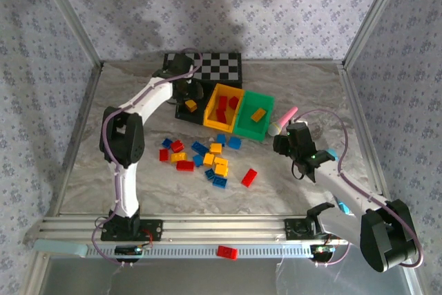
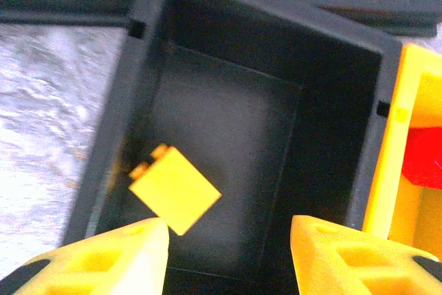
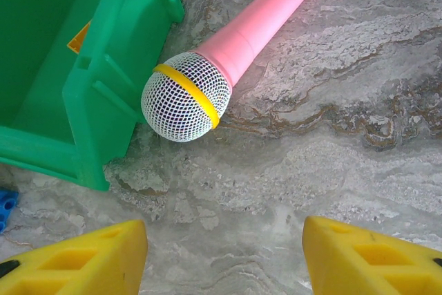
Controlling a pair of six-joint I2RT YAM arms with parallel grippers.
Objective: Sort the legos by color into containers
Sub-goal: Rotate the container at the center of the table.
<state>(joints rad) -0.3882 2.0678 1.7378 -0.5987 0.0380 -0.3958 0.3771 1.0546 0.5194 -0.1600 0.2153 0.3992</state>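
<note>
The marble-patterned table (image 1: 76, 170) carries a checkered board (image 1: 222, 67) at its far edge. Just near of the board, three containers stand touching in a row: black bin (image 2: 331, 122) on the left, yellow bin (image 1: 228, 88) in the middle, green bin (image 3: 97, 88) on the right.

The left arm reaches far over the black bin, and the left gripper (image 2: 228, 229) hangs above it with jaws apart and nothing between them. The right gripper (image 3: 224, 229) hovers over bare table just near and right of the green bin, also spread wide and empty.

A pink microphone (image 3: 228, 46) lies beside the green bin, its mesh head close to the bin's wall (whether touching, I cannot tell).

The loose legos (image 1: 219, 165), red, yellow and blue, lie scattered near of the bins. One yellow brick (image 2: 176, 188) sits in the black bin, red bricks (image 1: 224, 107) in the yellow bin, and an orange-yellow brick (image 1: 258, 115) in the green bin.
</note>
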